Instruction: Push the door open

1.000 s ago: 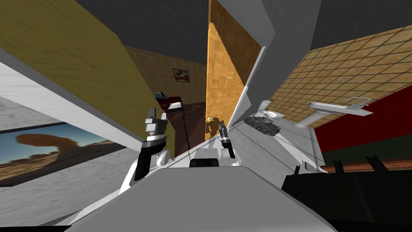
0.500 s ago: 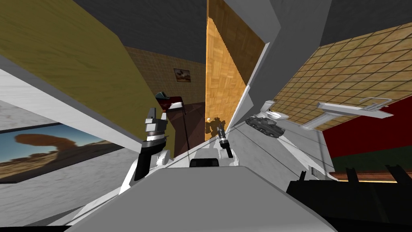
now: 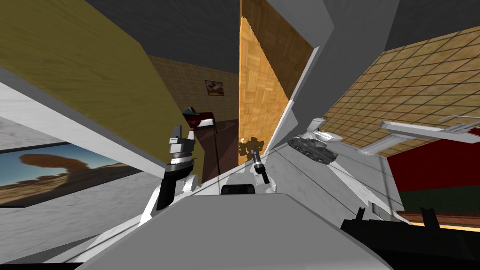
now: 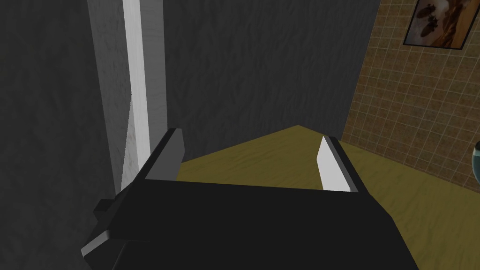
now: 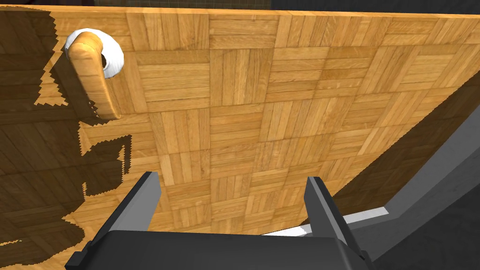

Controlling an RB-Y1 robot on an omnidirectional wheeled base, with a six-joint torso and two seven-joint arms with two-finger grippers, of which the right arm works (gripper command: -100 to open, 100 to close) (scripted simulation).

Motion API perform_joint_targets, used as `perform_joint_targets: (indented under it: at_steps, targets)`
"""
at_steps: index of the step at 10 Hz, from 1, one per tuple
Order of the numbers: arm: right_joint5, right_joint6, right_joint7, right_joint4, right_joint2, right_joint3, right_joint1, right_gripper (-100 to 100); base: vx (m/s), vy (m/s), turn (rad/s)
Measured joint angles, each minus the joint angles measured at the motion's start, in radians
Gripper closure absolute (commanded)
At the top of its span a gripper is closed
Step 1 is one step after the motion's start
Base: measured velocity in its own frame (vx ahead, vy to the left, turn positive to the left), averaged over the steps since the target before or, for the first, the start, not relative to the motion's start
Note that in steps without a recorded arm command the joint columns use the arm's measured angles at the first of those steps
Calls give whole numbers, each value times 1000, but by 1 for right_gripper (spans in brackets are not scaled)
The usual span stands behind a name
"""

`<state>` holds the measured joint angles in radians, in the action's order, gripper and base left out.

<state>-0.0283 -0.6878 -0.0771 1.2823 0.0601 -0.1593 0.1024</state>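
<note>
The door, pale parquet wood, stands partly swung and is seen almost edge-on from the head, its broad face straight ahead of the right pincer. That pincer reaches forward on a low, outstretched arm. Its two fingers are spread wide with nothing between them, their tips close to the wood. I cannot tell whether they touch it. The arm's jagged shadow falls on the panel. The handle, a wooden lever on a white rose, sits off to one side of the pincer, out past one finger and near the door's free edge. Past the other finger, close by, runs the grey frame.

Between the free edge and the olive wall there is a gap, showing dark reddish floor beyond. To the right pincer's outer side, a toy tank and a toilet stand apart from it on grey floor.

The left pincer is raised, pointing upward beside the olive wall, fingers apart and holding nothing.
</note>
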Motion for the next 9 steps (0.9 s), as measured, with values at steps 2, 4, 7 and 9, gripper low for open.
perform_joint_targets:
  at_steps: [2, 4, 7, 9]
  targets:
    - [1, -4, 3, -49, -2, -7, -18, -100, 32, -59, 59]
    - [4, -19, 6, -122, -5, -18, -44, -100, 55, -97, 96]
    - [8, -18, 4, -186, -2, -32, -73, -100, 50, -70, 38]
    - [9, -34, 7, -242, -5, -38, -90, -100, 42, -63, 74]
